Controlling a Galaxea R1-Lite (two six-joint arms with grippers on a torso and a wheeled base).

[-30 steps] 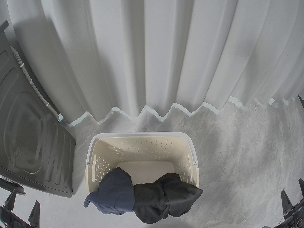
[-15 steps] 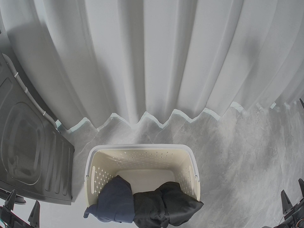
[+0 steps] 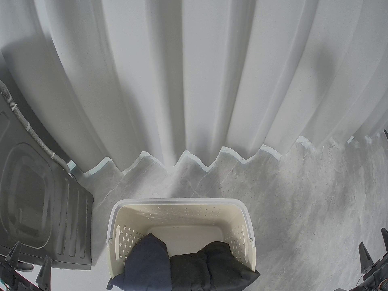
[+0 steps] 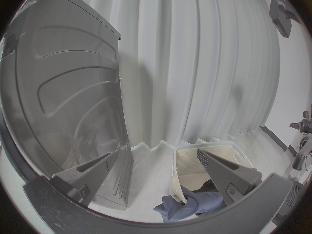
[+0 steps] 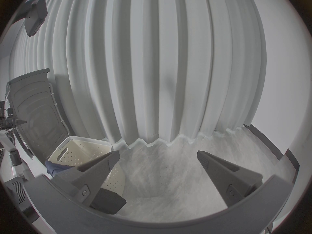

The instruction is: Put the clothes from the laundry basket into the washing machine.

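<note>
In the head view, a cream laundry basket (image 3: pixel 178 202) stands on the grey floor (image 3: pixel 315 207) in front of a white curtain (image 3: pixel 194 69). 2 pieces of clothing hang over its near rim side by side and touching: a blue garment (image 3: pixel 147 261) on the robot's left and a black garment (image 3: pixel 210 265) on its right. The basket's far half shows its bare bottom. The grey washing machine (image 3: pixel 36 207) stands just beside the basket on the robot's left, showing a ribbed side panel. The left gripper (image 3: pixel 30 259) sits low near the machine's foot and the right gripper (image 3: pixel 374 245) low at the far right, well apart from the basket. In the left wrist view, the left gripper's 2 fingers are spread wide and hold nothing; between them lie the machine's panel, the floor and the basket, with the blue garment spilling over the rim. In the right wrist view, the right gripper's jaws also gape wide and bare above the floor, with the basket and machine off to one side.
</note>
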